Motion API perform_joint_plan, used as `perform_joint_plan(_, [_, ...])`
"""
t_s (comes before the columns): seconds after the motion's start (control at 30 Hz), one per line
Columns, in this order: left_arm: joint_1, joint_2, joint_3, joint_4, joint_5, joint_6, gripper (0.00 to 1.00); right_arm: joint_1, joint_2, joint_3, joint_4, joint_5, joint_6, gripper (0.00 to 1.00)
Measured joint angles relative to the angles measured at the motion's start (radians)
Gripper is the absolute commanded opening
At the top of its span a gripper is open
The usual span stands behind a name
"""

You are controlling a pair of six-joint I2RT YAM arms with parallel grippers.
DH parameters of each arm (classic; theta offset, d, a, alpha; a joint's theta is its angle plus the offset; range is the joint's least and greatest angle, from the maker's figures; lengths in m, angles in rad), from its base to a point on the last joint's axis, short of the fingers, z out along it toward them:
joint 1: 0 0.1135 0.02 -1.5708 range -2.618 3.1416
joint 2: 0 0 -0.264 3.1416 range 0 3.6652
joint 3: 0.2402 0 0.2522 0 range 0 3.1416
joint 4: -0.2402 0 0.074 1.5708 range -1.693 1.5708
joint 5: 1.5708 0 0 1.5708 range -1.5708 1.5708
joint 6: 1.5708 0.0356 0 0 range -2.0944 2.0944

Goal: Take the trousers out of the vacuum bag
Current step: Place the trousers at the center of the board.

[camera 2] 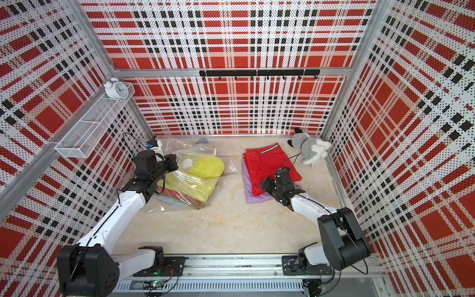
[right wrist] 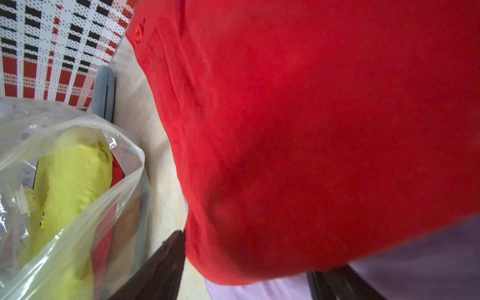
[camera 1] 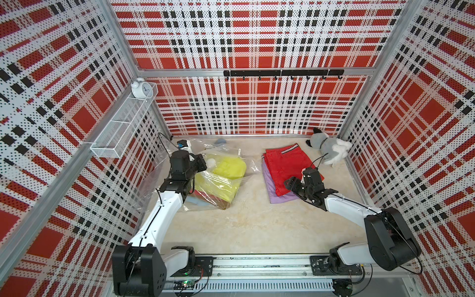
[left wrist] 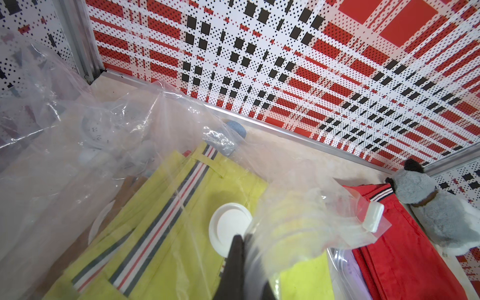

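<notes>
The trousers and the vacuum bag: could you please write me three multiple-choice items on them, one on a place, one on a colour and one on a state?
1. Where do the red trousers lie?
A. inside the vacuum bag
B. on the lilac trousers, outside the bag
C. on the plush toy

2. What colour are the topmost trousers in the bag?
A. yellow-green
B. black
C. white

3. How is the left tool?
A. wide open, holding nothing
B. shut on the bag's plastic
C. shut on the red trousers

Answers:
1 B: in both top views the red pair lies on the lilac pair, apart from the bag.
2 A: the yellow-green trousers show through the plastic.
3 B: the left wrist view shows its fingers together with plastic pinched between them.
</notes>
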State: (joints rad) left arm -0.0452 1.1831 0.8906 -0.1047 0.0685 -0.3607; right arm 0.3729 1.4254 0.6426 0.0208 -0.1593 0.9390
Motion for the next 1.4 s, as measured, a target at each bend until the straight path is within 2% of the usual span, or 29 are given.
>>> perform_joint_plan(0.17, [0.0,0.0,0.0,0.0,0.002,-0.001,0.0,0.038,0.057,0.0,0.033,-0.021,0.021,0.73])
perform_joint_plan(0.3, [0.0,0.0,0.0,0.0,0.002,-0.002,0.0,0.055,0.079,0.0,0.064,-0.027,0.039,0.65])
perform_joint_plan(0.37, [0.0,0.0,0.0,0.0,0.002,-0.002,0.0,0.057,0.088,0.0,0.077,-0.027,0.047,0.57])
perform_joint_plan(0.53, [0.0,0.0,0.0,0.0,0.002,-0.002,0.0,0.058,0.104,0.003,0.095,-0.023,0.055,0.13])
perform_joint_plan(0.6, [0.0,0.0,0.0,0.0,0.002,-0.002,0.0,0.059,0.104,0.012,0.095,-0.023,0.054,0.06])
perform_joint_plan(0.87, [0.0,0.0,0.0,0.0,0.001,-0.002,0.0,0.064,0.072,0.097,-0.007,-0.004,0.031,0.0])
perform_joint_plan(1.03, [0.0,0.0,0.0,0.0,0.001,-0.002,0.0,0.066,0.047,0.211,-0.082,0.016,0.001,0.0])
perform_joint_plan(1.4, [0.0,0.0,0.0,0.0,0.002,-0.001,0.0,0.098,0.023,0.357,-0.224,0.112,-0.079,0.0])
